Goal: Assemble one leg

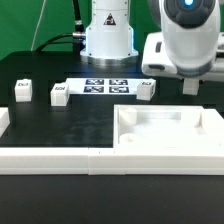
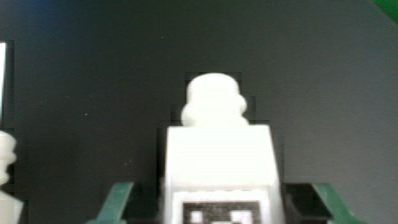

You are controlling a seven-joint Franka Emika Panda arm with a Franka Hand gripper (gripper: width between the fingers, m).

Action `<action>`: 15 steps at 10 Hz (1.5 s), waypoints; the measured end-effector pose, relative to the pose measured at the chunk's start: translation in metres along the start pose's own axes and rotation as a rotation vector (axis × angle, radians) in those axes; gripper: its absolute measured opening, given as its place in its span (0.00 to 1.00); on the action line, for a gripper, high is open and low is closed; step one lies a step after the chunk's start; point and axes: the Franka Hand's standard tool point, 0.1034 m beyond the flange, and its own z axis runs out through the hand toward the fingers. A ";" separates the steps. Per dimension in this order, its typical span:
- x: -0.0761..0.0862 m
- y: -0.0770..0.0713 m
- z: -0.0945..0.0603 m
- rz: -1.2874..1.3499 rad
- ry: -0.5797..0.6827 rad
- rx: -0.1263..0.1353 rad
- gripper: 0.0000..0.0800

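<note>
In the wrist view a white leg [image 2: 221, 150] lies lengthwise between my gripper's [image 2: 222, 207] green fingers [image 2: 121, 205]. Its tag faces the camera and its rounded peg points away. Black finger pads press on both sides of it, and the jaws are closed on it. In the exterior view my gripper [image 1: 192, 87] hangs low at the back right, behind the tray's far rim, and this leg shows below the gripper. Three more legs [image 1: 22, 90] [image 1: 58, 95] [image 1: 147, 90] lie on the table.
The large white tray-shaped part [image 1: 205, 132] lies at the exterior view's right front. Long white rails [image 1: 50, 157] run along the front. The marker board [image 1: 105, 86] lies before the robot base. Another white piece [image 2: 7, 160] shows at the wrist view's edge.
</note>
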 end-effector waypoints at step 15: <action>0.006 -0.019 -0.108 -0.159 0.716 0.029 0.36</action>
